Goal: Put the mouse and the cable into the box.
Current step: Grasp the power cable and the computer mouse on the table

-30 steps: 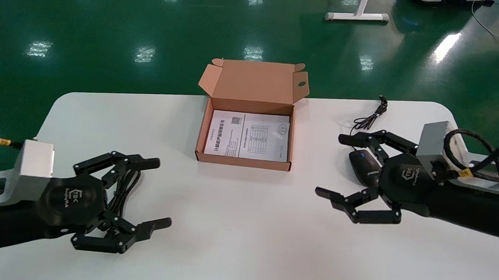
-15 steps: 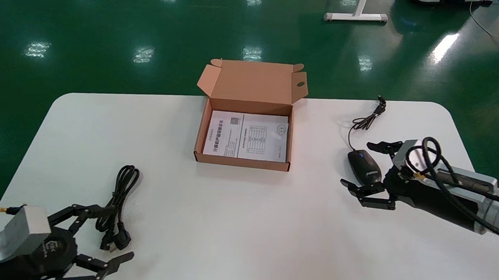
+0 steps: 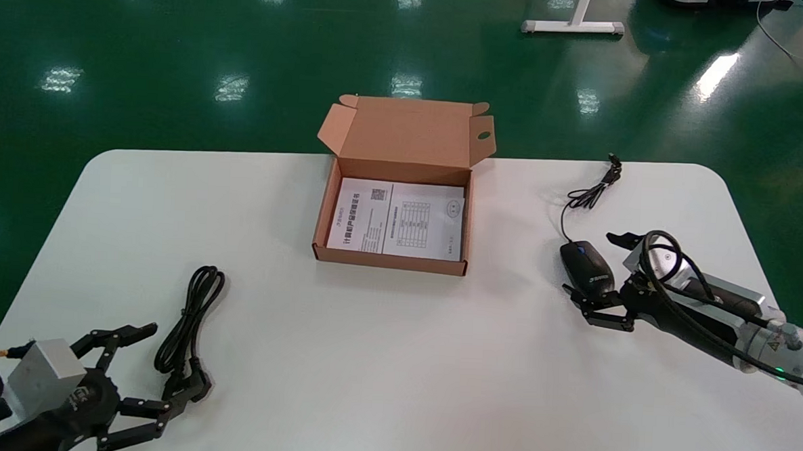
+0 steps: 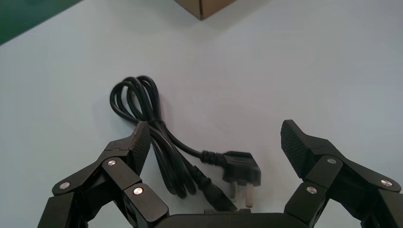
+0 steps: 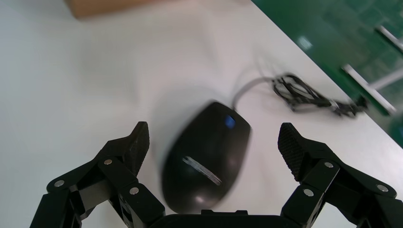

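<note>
Right gripper (image 5: 212, 137) is spread wide astride the mouse (image 5: 206, 156), left gripper (image 4: 211, 137) wide over the cable (image 4: 142, 95) — loosely pinched coils may be dropped.

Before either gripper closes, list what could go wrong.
The right gripper straddles the mouse, but its thin cord lies loose beyond it; lifted, it may drag or snag on the cardboard box.
The left gripper may pinch only some loops of the power cable, leaving the plug dangling.
</note>
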Robot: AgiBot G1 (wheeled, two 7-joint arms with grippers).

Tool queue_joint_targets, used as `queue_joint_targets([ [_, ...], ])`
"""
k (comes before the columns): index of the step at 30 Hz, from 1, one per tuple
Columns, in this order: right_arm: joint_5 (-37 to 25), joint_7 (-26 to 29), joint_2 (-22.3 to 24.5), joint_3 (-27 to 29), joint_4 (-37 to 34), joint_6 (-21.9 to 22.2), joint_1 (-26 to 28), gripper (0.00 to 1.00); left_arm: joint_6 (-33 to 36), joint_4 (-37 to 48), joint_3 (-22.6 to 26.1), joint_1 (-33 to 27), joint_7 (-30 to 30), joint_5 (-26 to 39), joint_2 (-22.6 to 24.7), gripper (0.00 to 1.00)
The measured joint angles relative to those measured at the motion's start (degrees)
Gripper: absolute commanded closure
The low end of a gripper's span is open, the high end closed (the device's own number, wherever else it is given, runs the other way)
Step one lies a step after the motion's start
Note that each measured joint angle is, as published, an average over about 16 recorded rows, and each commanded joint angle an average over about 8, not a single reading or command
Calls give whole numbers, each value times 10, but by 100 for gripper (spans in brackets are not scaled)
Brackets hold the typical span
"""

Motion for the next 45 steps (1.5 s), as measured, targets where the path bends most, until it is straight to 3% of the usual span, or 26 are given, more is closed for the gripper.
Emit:
queue_joint_targets([
  [11,3,-53,-28,11,-65,25,12,0,-53,0,14,-5,22,25,45,0],
  [22,7,-63,-51,12,-96,36,19,0,-118,0,24,-15,42,55,87,0],
  [31,2,-37,-60,8,-112,55,23,0,-149,1,19,-14,49,58,110,0],
  [45,-16,52,-63,-6,-100,94,21,0,-158,1,17,-17,44,52,119,0],
])
